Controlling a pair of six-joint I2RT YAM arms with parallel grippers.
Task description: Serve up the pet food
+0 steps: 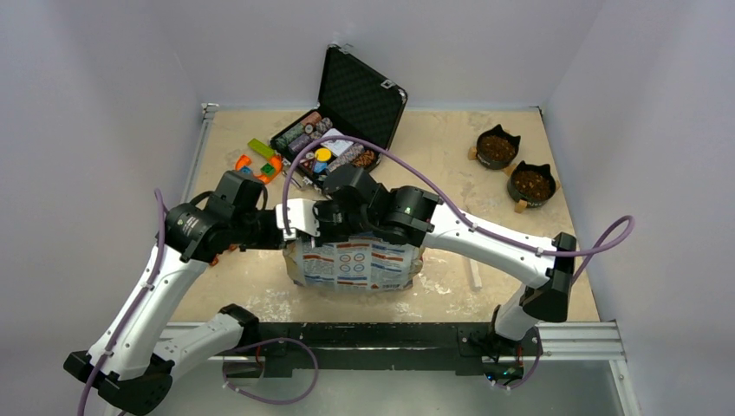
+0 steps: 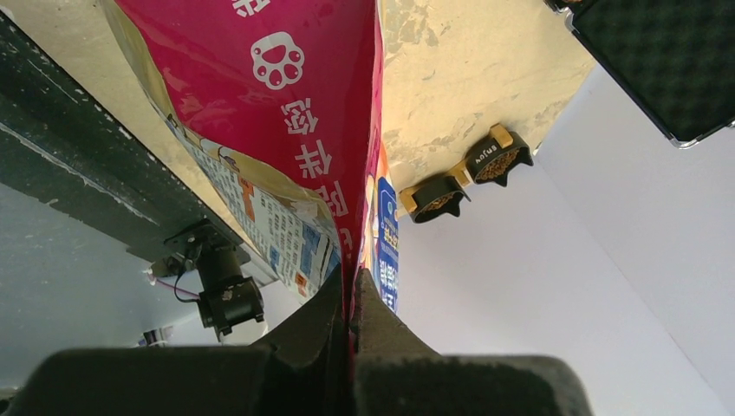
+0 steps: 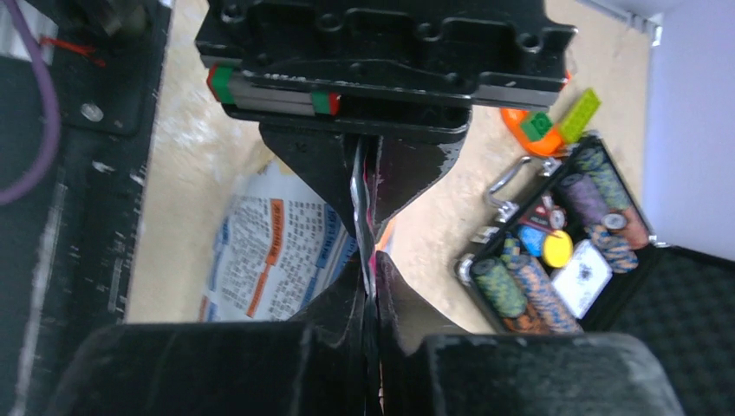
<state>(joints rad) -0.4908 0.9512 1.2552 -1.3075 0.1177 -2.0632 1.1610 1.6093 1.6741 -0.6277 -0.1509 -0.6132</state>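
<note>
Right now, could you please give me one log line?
left hand: pinching bag | right hand: pinching bag | bag: upright

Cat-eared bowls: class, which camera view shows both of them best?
Top external: both bowls seen from above, brown kibble visible inside. Left wrist shows them small, tilted, beyond the bag. Right wrist does not show them.

1. Left end effector (image 1: 303, 222) and right end effector (image 1: 320, 222) meet tip to tip at the top edge of the pet food bag (image 1: 355, 264), which sits just beneath them on the counter (image 1: 442, 147).
2. Far bowl (image 1: 479, 149) and near bowl (image 1: 512, 185) are black and cat-eared. Both lie well to the right of and beyond the right end effector, and each holds brown pet food (image 1: 498, 149).
3. An open case (image 1: 364, 95) of poker chips (image 1: 322, 152) lies just beyond both end effectors.
4. Orange and green pieces (image 1: 260, 161) lie beyond the left end effector.
</note>
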